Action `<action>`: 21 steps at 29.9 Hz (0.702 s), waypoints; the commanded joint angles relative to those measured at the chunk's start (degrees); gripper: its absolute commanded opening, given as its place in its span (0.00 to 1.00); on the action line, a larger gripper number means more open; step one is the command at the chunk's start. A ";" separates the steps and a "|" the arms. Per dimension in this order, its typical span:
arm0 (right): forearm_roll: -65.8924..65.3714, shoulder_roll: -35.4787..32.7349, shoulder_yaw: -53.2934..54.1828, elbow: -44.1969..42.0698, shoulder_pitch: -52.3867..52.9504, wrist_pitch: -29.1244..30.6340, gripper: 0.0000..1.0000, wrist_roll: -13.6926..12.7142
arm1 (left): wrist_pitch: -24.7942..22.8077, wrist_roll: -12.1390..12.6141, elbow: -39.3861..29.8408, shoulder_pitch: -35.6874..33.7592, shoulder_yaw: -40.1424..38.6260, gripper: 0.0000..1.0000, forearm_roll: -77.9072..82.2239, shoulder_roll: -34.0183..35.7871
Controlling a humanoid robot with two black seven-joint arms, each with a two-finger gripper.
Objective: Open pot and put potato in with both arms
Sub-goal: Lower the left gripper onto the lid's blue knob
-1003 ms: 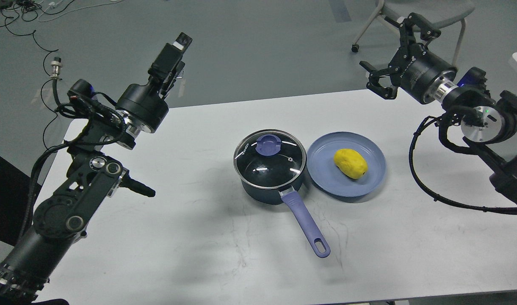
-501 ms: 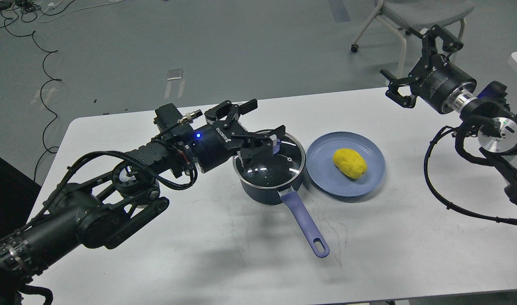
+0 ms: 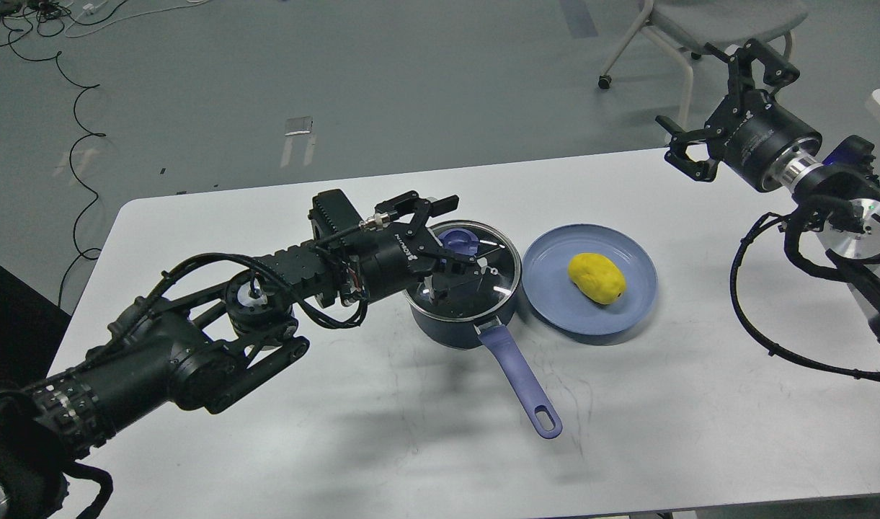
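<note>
At frame centre the left tool [image 3: 460,234], spread, straddles the lid knob [image 3: 455,242] to lift it, while the right tool [image 3: 721,101], spread, waits upper right above the counter [image 3: 339,447].

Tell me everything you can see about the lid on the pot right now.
The lid is round clear glass with a metal rim and a blue-purple knob near its far side. It sits flat and closed on the dark blue pot, reflecting ceiling lights. The left gripper is open, its fingers straddling the knob; whether they touch it is unclear. A small vent fitting shows on the glass.
</note>
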 commanded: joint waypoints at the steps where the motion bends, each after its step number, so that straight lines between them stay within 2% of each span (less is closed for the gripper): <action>1: -0.09 0.00 0.00 -0.01 -0.01 0.05 1.00 0.00 | 0.13 -0.11 2.20 0.06 0.07 0.98 -0.24 -0.76; 21: -0.09 -0.09 -0.09 -0.19 -0.36 0.05 1.00 0.09 | 1.36 -0.29 3.87 0.15 3.23 0.97 -0.15 -1.29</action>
